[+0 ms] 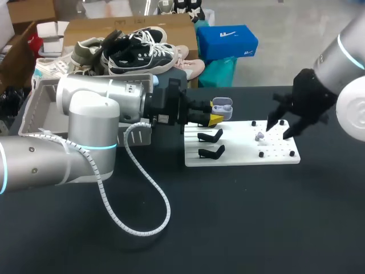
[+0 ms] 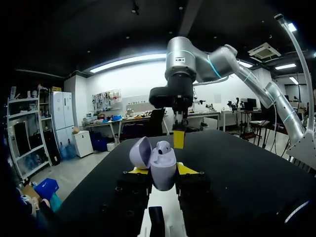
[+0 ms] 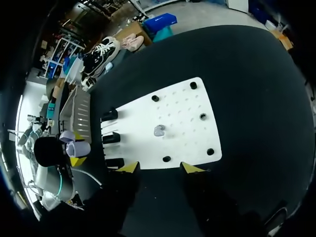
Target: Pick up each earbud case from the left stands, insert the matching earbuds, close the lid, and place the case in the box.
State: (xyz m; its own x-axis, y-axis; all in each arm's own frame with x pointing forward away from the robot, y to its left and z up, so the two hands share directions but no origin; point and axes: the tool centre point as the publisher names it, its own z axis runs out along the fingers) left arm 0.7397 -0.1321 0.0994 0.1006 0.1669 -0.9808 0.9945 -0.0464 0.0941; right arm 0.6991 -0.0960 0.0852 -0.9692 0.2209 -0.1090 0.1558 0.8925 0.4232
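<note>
Head view: L arm [image 1: 85, 114] comes in from the left. L fingers [image 1: 215, 120] are clamped from two sides on the lilac earbud case [image 1: 222, 107], lid open, held up near the stand end of the white board [image 1: 239, 155]. Three black stands [image 1: 211, 136] sit on that end. One lilac earbud [image 1: 259, 136] lies on the board's other end among black pegs [image 1: 261, 154]. R fingers [image 1: 280, 117] hang over that end, spread, gripping nothing, near the earbud but not touching it. Grey box [image 1: 40, 105] sits behind the L arm at the left of the black tabletop [image 1: 239, 228]. L wrist view: earbud case [image 2: 164, 165] is upright btwn the L fingers [image 2: 185, 169], both yellow tips pressed on its sides, lid [image 2: 139, 152] tipped back. R fingers [image 2: 178, 139] point down, ahead of the case. A stand [image 2: 157, 215] and a strip of board show under the L fingers. R wrist view: R fingers [image 3: 191, 168] stand apart w/ nothing btwn them. Ahead of them is the board [image 3: 187, 98] w/ the earbud [image 3: 159, 130] near its middle. Past the stands [image 3: 110, 137] the L fingers [image 3: 75, 161] hold the case [image 3: 79, 148], just beside the box [image 3: 81, 111].
</note>
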